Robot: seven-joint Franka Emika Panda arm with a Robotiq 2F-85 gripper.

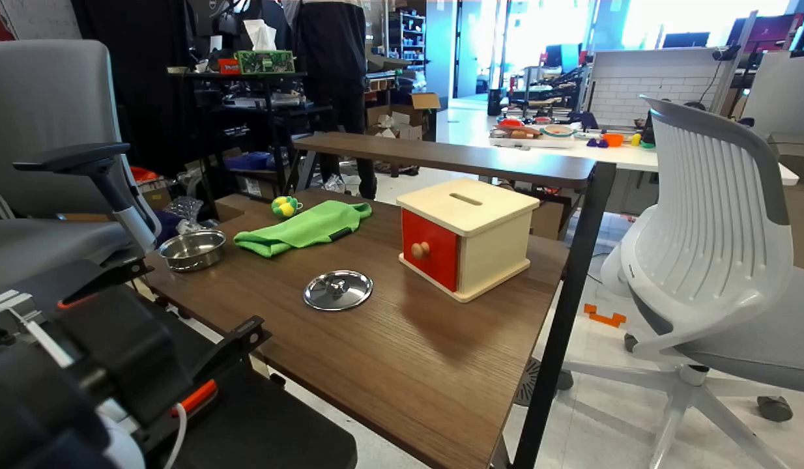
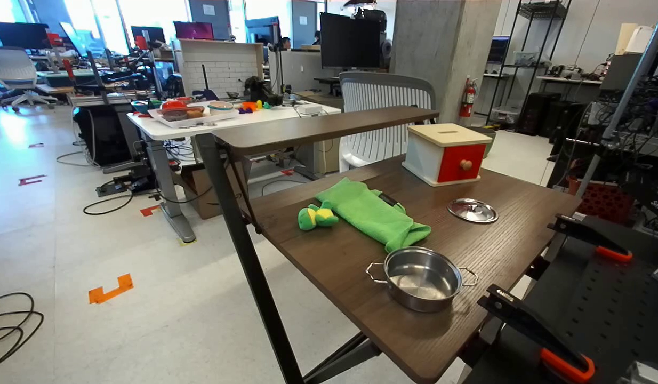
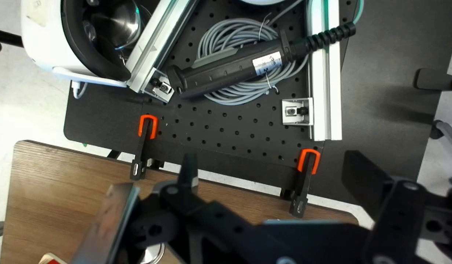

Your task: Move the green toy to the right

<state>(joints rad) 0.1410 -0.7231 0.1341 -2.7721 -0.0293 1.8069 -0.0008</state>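
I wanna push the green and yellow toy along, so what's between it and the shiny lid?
The green cloth lies between the toy and the lid, with brown tabletop from cloth to lid. Both exterior views show this.

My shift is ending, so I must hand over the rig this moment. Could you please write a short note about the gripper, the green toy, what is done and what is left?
Gripper: open, holding nothing.
Green-and-yellow toy: on the brown table, near its edge and next to the green cloth.
Done: toy not grasped; these views cannot confirm any move to the right.
Left: probably reach, grasp and move the toy right. Better check first whose right is meant.
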